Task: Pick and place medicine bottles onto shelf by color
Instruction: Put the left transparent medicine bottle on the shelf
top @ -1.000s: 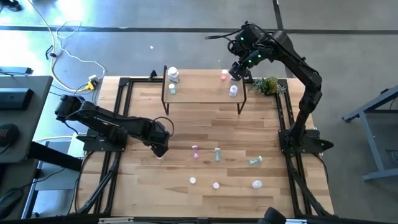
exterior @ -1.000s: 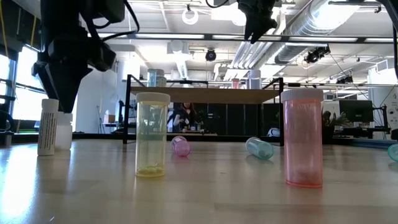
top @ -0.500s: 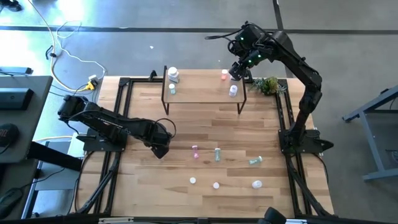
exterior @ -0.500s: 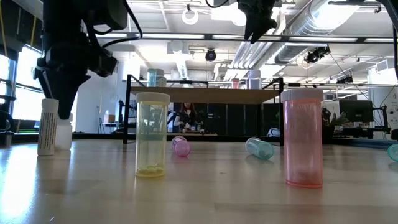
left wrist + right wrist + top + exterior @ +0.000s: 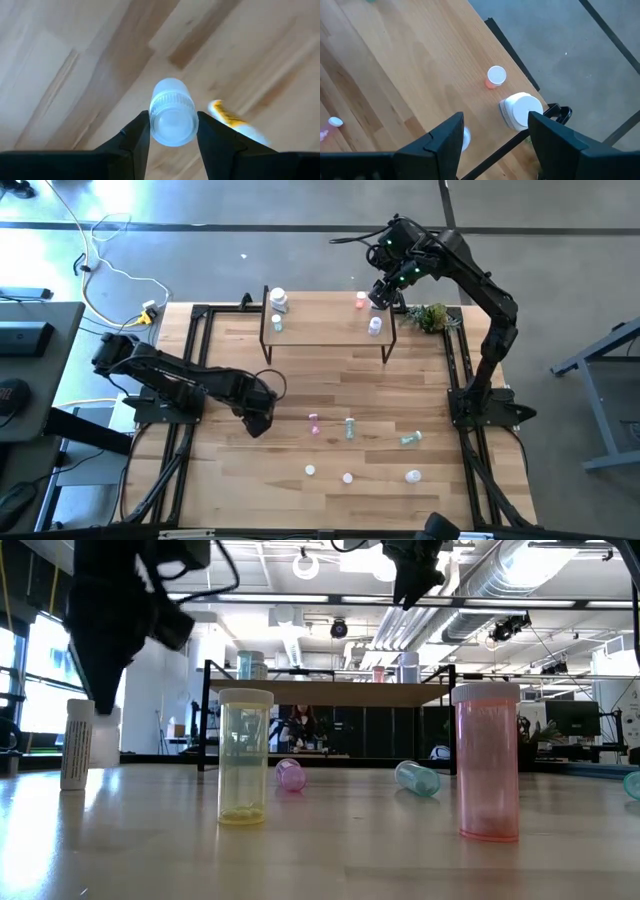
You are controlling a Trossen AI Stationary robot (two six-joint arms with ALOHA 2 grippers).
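From above, the left gripper (image 5: 259,420) is hanging low over the left part of the table (image 5: 300,375), covering what is under it. The right gripper (image 5: 379,297) is hanging over the right end of the shelf (image 5: 325,330). On the shelf, a wide white bottle (image 5: 279,300) and a small one are standing at the left end, and an orange bottle (image 5: 361,301) and a white one are standing at the right end. More bottles are lying spread over the near half of the table, with lots of bare wood between them and the shelf. A plant (image 5: 431,316) is sitting by the far right corner.

The low view is showing what the high view is not: a yellow bottle (image 5: 245,756) and a pink bottle (image 5: 487,761) are standing up close, and a tall white bottle (image 5: 77,744) is standing at the left, right under the dark left gripper.

The left wrist view is showing the small white bottle (image 5: 171,112) between the two fingers (image 5: 134,135), which look to be touching both its sides, though I cannot tell how tight.

In the right wrist view, the fingers are standing wide apart and holding nothing, above the orange bottle and a white cap (image 5: 522,109) near the shelf's edge.
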